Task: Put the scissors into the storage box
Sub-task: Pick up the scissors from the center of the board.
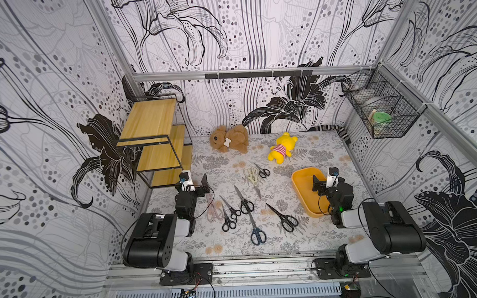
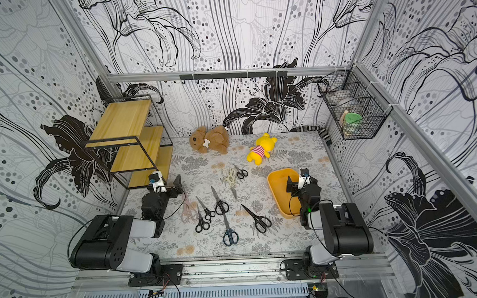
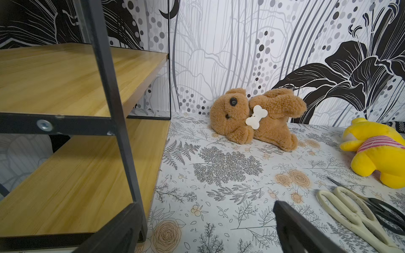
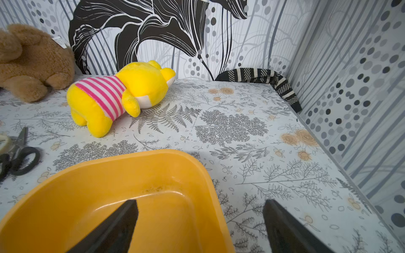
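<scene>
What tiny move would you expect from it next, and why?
Probably the right gripper, open and empty above the storage box, should swing over to the black scissors lying nearest it: the box looks empty and every pair I can see lies on the table.

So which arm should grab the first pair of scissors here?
Probably left. The left gripper is open right beside the pale pink scissors, while the right gripper hovers open over the storage box edge.
</scene>
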Robot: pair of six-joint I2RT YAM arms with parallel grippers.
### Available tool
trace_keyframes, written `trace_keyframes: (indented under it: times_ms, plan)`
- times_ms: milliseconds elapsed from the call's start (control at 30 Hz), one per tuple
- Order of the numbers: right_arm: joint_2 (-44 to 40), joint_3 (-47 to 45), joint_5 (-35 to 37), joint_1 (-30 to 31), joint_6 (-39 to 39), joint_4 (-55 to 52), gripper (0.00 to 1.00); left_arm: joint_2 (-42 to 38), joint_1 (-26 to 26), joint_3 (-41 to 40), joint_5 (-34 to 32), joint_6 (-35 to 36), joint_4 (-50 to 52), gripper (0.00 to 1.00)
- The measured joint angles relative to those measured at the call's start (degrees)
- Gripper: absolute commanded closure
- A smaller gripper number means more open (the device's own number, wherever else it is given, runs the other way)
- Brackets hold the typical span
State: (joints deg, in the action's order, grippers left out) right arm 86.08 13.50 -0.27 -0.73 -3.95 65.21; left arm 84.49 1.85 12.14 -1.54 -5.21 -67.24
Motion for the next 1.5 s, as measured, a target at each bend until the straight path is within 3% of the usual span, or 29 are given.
trace_keyframes:
  times_ms: [733, 900, 1000, 1133, 1267, 1500]
  plan:
    - [-0.8, 0.4, -0.8, 0.0, 0.0, -2.1, 0.03, -2.0, 0.0, 0.1, -1.2, 0.2, 2.3, 0.02]
    - [-9.5, 3.3, -0.5, 0.0, 0.1, -12.4, 0.01, -11.5, 0.8, 1.5, -2.9, 0.1, 9.8, 0.02]
    - [-15.8, 7.7, 0.3, 0.0, 1.7, -23.1, 0.09, -17.3, 1.7, 4.7, -5.3, -1.8, 17.1, 0.02]
    - [-22.1, 15.4, 2.7, 3.1, 5.0, -38.8, 0.1, -22.6, 3.9, 10.6, -8.3, -6.3, 27.7, 0.02]
    - [-24.7, 21.8, 4.7, 11.6, 8.0, -55.0, 0.13, -24.4, 8.9, 15.9, -8.8, -12.5, 37.5, 0.02]
    - [-21.3, 31.0, 4.2, 24.3, 15.1, -81.8, 0.3, -18.5, 24.2, 18.4, -8.6, -24.1, 46.3, 0.02]
